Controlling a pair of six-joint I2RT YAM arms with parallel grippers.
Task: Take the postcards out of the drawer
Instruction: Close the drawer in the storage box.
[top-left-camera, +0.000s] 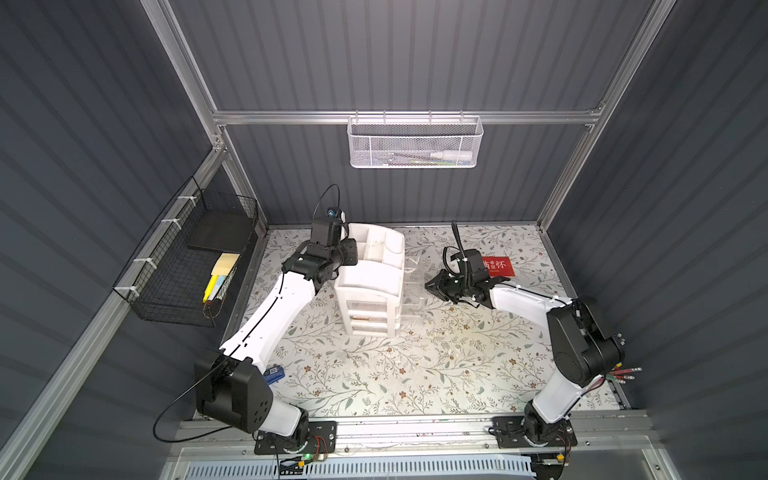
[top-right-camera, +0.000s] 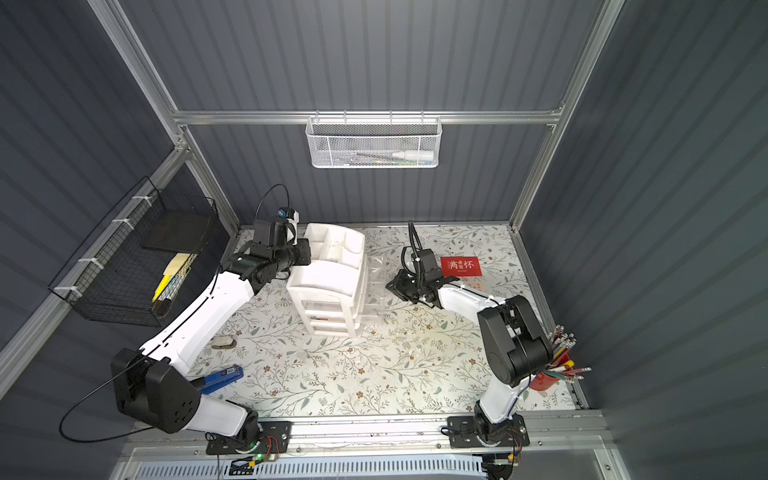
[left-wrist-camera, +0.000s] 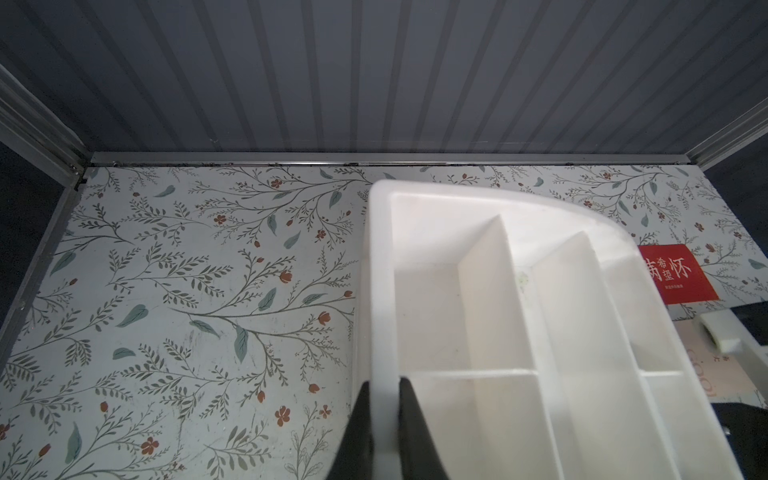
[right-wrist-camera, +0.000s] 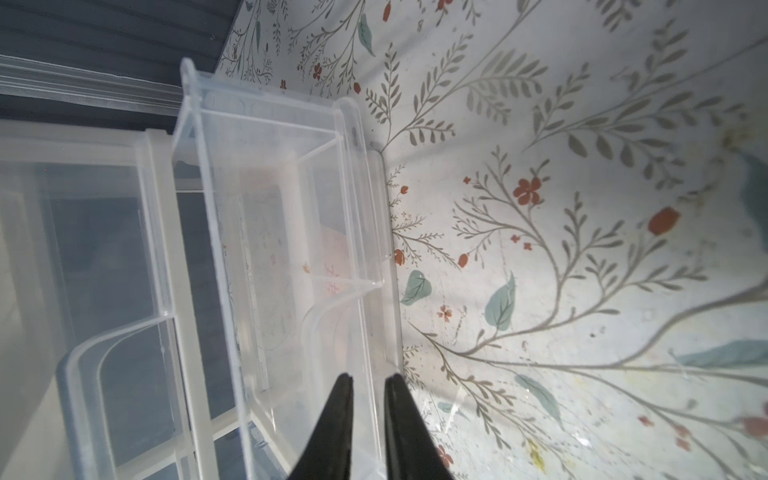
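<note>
A white drawer organizer (top-left-camera: 370, 286) stands mid-table, and my left gripper (left-wrist-camera: 384, 380) is shut on the rim of its top tray (left-wrist-camera: 380, 291). A clear drawer (right-wrist-camera: 357, 174) is pulled out toward the right. My right gripper (right-wrist-camera: 370, 376) is shut on the drawer's front wall, with one finger inside and one outside. Inside the drawer lies a pale peach-pink postcard (right-wrist-camera: 332, 257). A red postcard (top-left-camera: 498, 266) with white characters lies on the table behind my right gripper (top-left-camera: 428, 286). Another peach-pink postcard (left-wrist-camera: 706, 365) rests beside it, mostly hidden by the right arm in both top views.
A black wire basket (top-left-camera: 183, 266) with yellow pads hangs on the left wall. A white mesh basket (top-left-camera: 415, 143) hangs on the back rail. A red cup of pens (top-right-camera: 557, 365) stands at the right edge and a blue stapler (top-right-camera: 220, 378) lies front left.
</note>
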